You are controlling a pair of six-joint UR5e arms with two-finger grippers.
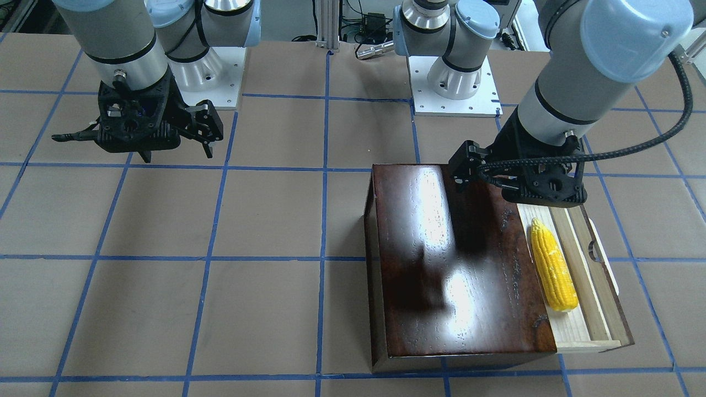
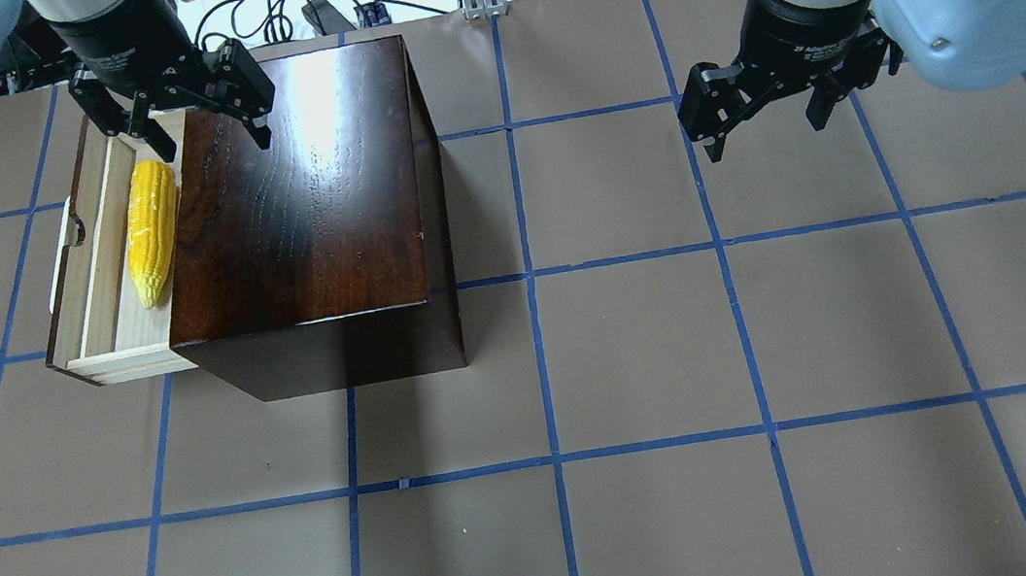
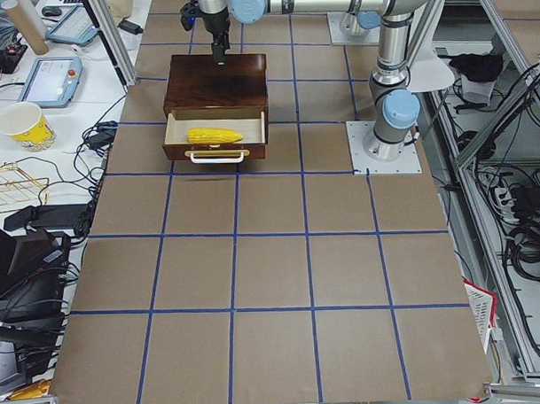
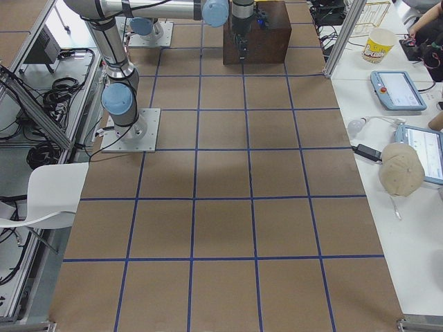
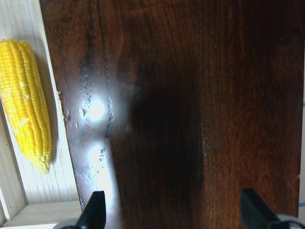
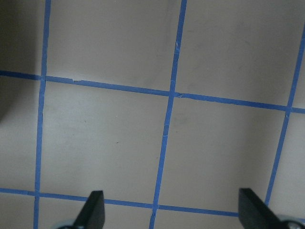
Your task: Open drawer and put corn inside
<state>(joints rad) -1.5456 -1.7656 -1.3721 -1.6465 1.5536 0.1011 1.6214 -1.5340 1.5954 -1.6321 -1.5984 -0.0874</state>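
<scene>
The glossy dark reddish-brown box (image 2: pixel 304 177) stands on the table, and its pale-wood drawer (image 2: pixel 105 270) with a white handle (image 2: pixel 61 270) is pulled out. The yellow corn (image 2: pixel 151 233) lies lengthwise inside the drawer, also in the front view (image 1: pixel 553 264) and the left wrist view (image 5: pixel 26 119). My left gripper (image 2: pixel 214 147) is open and empty above the far end of the box top, beside the drawer. It holds nothing in the left wrist view (image 5: pixel 172 214). My right gripper (image 2: pixel 766 135) is open and empty over bare table, far from the box.
The table (image 2: pixel 639 360) is brown with a blue tape grid. The arm bases (image 1: pixel 452 82) stand at the robot's edge. A side table along the edge opposite the arm bases holds tablets, a cup (image 3: pixel 23 126) and cables.
</scene>
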